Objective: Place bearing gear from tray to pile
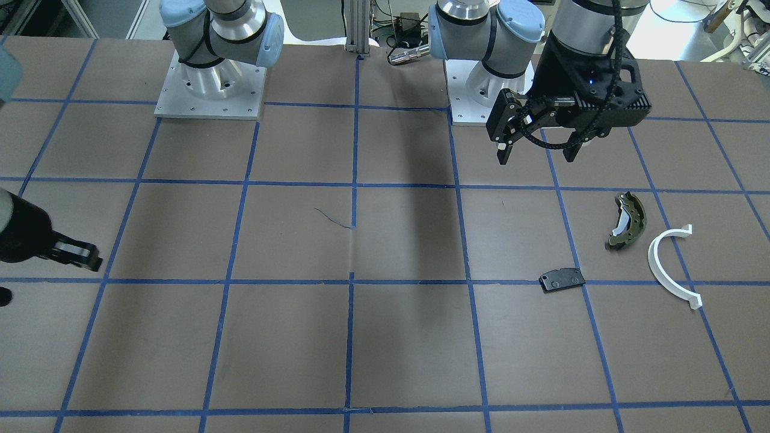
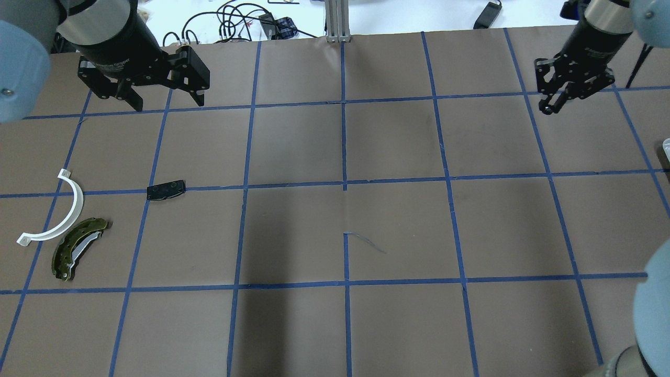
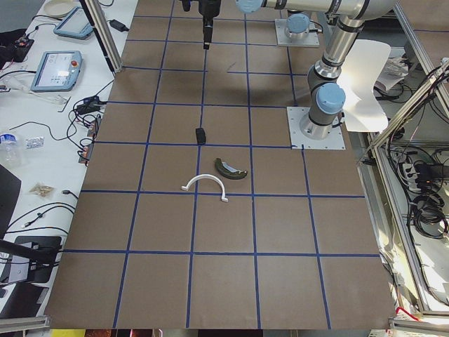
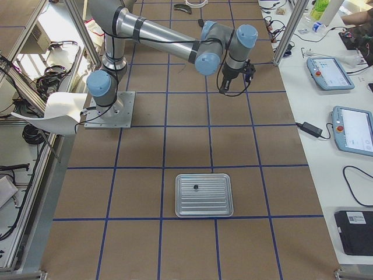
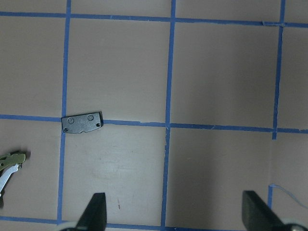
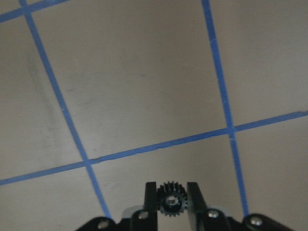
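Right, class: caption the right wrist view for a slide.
Right hand shut on a small black gear above the taped brown table.

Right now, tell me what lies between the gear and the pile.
Nothing visible. The right gripper holds the gear; bare table runs to the pile. The left gripper hovers open near it.

One table [image 2: 366, 157] is carrying one green brake shoe [image 1: 639, 221], one white half-ring [image 1: 653, 260], one black pad [image 1: 562, 279] and one metal tray [image 4: 204, 204] with one small dark part [image 4: 196, 187] lying on it, while two grippers, the left gripper [image 2: 167, 104] and the right gripper [image 2: 549, 109], are hanging above, the latter pinching one small gear [image 6: 169, 202].
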Action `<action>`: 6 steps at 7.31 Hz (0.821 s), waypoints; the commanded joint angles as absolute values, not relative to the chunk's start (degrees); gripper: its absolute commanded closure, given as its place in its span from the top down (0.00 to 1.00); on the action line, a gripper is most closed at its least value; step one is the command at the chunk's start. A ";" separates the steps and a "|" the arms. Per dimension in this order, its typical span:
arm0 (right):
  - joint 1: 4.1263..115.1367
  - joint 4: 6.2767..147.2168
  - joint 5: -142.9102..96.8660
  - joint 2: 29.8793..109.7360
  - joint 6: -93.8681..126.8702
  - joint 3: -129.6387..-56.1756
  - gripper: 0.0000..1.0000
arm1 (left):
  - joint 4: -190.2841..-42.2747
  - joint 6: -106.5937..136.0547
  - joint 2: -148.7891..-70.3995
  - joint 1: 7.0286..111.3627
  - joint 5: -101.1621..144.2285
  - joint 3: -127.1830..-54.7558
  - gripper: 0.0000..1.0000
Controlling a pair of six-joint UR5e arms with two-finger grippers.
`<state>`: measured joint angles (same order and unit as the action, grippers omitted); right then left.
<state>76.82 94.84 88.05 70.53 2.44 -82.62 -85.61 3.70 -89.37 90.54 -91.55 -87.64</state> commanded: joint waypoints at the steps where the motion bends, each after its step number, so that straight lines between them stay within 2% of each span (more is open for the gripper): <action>1: 89.67 100.77 87.63 69.70 23.55 -84.19 0.00 | -85.61 3.69 -89.21 90.62 -91.67 -87.71 1.00; 4: 104.55 110.78 87.71 65.15 41.09 -84.46 0.00 | -85.52 3.61 -90.26 90.79 -91.58 -87.71 1.00; 6: 108.79 113.55 87.63 61.36 44.03 -84.55 0.00 | -86.56 3.34 -90.61 89.91 -91.67 -87.80 1.00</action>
<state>105.58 111.56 87.69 63.64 41.83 -84.50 -85.87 3.45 -90.19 90.29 -91.59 -87.73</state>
